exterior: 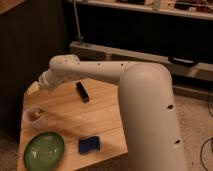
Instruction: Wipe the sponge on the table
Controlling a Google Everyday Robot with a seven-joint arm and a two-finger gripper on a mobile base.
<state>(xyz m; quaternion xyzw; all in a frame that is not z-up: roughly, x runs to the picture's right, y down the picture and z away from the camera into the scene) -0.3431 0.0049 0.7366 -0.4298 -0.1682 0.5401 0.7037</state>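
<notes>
At table (pixel 102 114) far-left edge: hand (pixel 35 86) released | sponge (pixel 88 145) lies apart, near front edge

Tool (pixel 36 88) at table (pixel 102 112) far-left corner; cup (pixel 34 118), plate (pixel 44 150), black bar (pixel 82 92), sponge (pixel 89 145) ring free centre.

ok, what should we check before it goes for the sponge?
1. sponge in view, lying free on the table: ok.
2. end effector open and empty, at the table's far left corner, apart from the sponge: ok.
3. green plate left of the sponge, not touching it: ok.
4. black bar farther back, away from the sponge: ok.
5. Sponge's margin to the near edge is slim: not ok.
6. Table's right side hidden behind the arm: cannot tell.
</notes>
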